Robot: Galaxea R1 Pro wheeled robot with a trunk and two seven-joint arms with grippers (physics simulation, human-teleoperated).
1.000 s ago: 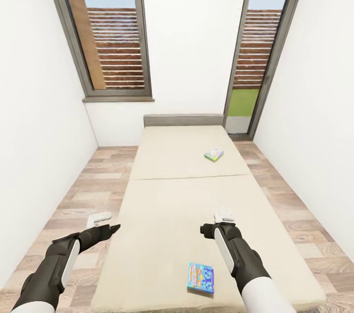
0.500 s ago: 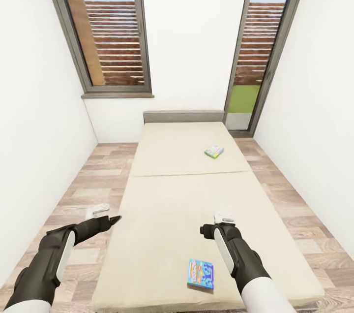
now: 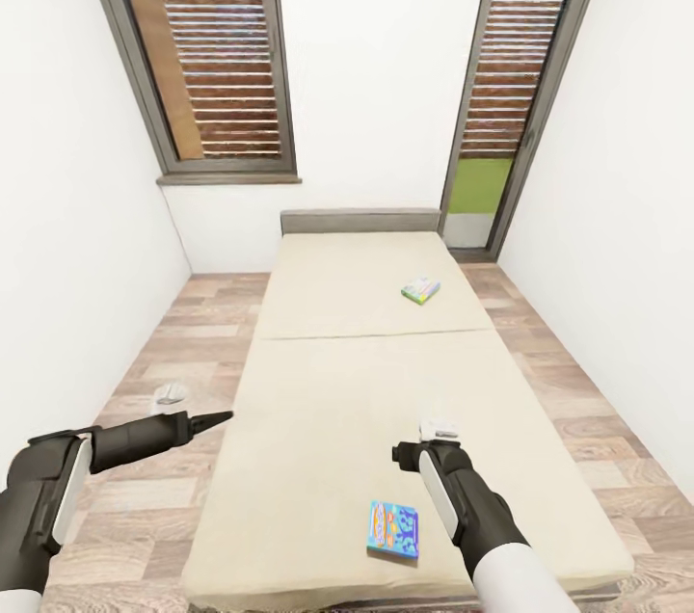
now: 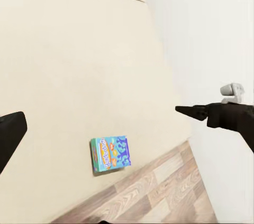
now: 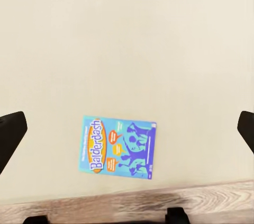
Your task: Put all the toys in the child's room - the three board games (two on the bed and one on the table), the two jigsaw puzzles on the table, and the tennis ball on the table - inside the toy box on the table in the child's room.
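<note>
Two board games lie on the beige bed (image 3: 337, 401). A blue one marked "Balderdash" (image 3: 393, 529) rests flat near the foot edge, also seen in the right wrist view (image 5: 119, 146) and the left wrist view (image 4: 109, 153). A pale one with a green edge (image 3: 420, 290) lies further up, on the right. My right gripper (image 3: 403, 452) hangs open above the mattress, just beyond the blue game, its fingertips (image 5: 13, 131) wide apart. My left gripper (image 3: 214, 418) is open and empty over the bed's left edge. The table, toy box, puzzles and tennis ball are out of view.
White walls close in on both sides, with a strip of wood-plank floor (image 3: 183, 343) left and a narrower one right of the bed. Tall grey-framed windows (image 3: 217, 64) stand behind the grey headboard (image 3: 357, 220).
My left arm has swung outward to the left and slightly higher in the picture. The camera has shifted slightly, so the bed sits a little higher. The right arm and both games have not moved.
</note>
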